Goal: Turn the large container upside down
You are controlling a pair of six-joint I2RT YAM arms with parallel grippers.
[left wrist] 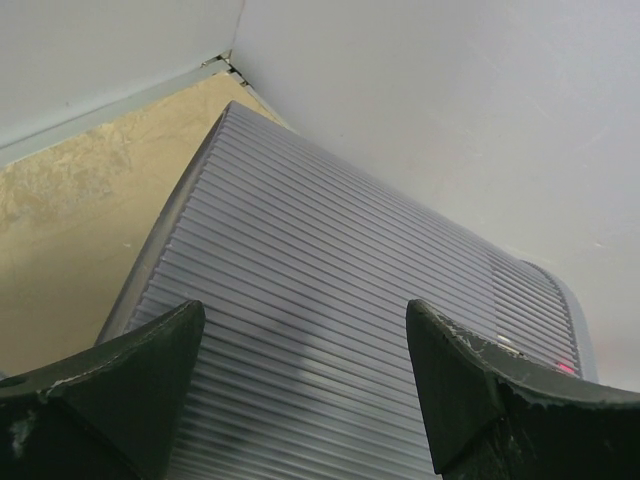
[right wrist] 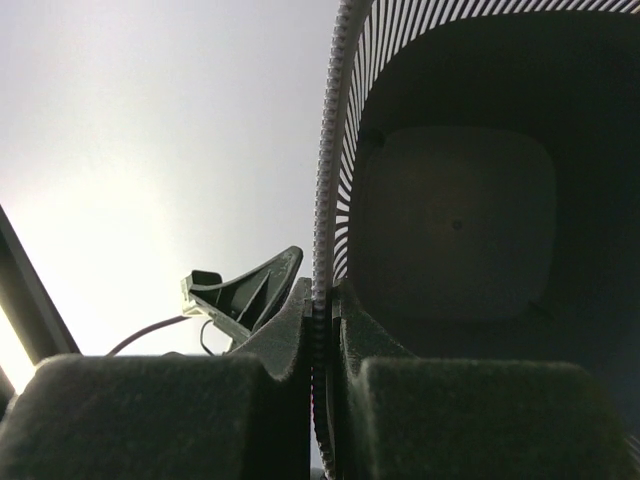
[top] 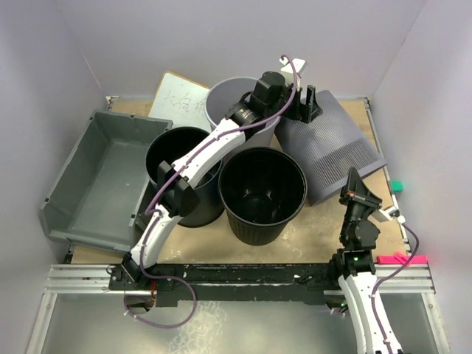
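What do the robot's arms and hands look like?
The left arm and the right arm are white tubes with chunky black joints. A thin purple cable runs along each one. The left hand and the right hand each have two dark, wedge-shaped fingers, a bit scuffed at the edges.

The right gripper (right wrist: 320, 300) is clamping the thin rim (right wrist: 330, 150) of a slatted bin (right wrist: 455, 230) between its fingers (right wrist: 150, 410); the bin's dark hollow is facing the camera right of them, a pale wall (right wrist: 150, 130) showing left
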